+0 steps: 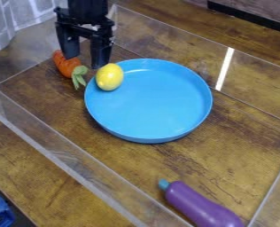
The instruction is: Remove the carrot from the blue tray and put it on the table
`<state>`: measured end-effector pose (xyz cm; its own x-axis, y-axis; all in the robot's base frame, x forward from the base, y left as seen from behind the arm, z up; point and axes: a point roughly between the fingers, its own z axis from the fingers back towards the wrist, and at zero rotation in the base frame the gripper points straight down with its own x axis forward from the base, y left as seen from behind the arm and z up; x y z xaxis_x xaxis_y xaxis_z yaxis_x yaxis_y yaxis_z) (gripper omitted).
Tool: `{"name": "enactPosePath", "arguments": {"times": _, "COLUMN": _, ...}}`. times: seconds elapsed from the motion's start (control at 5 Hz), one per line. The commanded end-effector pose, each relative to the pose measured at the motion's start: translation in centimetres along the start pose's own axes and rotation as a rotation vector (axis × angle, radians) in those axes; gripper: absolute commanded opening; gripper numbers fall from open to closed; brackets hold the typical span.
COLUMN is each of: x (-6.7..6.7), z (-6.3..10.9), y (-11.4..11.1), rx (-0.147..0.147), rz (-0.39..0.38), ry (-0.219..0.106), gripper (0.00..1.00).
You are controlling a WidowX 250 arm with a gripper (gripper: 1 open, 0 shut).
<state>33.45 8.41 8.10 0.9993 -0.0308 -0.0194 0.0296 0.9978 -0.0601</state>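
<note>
The orange carrot [66,65] lies on the wooden table [243,97], just outside the left rim of the blue tray [154,102]. Its green top [80,76] points toward the tray. My gripper [83,56] stands over the carrot, pointing down. It is open, its two dark fingers [62,46] apart and nothing between them. The fingers hide part of the carrot's far side.
A yellow lemon [108,77] rests on the tray's left edge, next to the carrot's leaves. A purple eggplant [202,206] lies on the table at the front right. Clear acrylic walls [59,151] border the table on the left and front.
</note>
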Motion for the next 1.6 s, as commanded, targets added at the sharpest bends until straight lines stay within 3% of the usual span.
{"name": "enactPosePath", "arguments": {"times": 0.0, "x": 0.5, "z": 2.7, "y": -0.2, "rx": 0.023, "rz": -0.011, "ry": -0.092, "gripper": 1.0}}
{"name": "enactPosePath", "arguments": {"times": 0.8, "x": 0.5, "z": 2.7, "y": -0.8, "rx": 0.022, "rz": -0.031, "ry": -0.117, "gripper": 1.0}}
{"name": "enactPosePath", "arguments": {"times": 1.4, "x": 1.5, "z": 0.7, "y": -1.3, "rx": 0.014, "rz": -0.09, "ry": -0.134, "gripper": 1.0}}
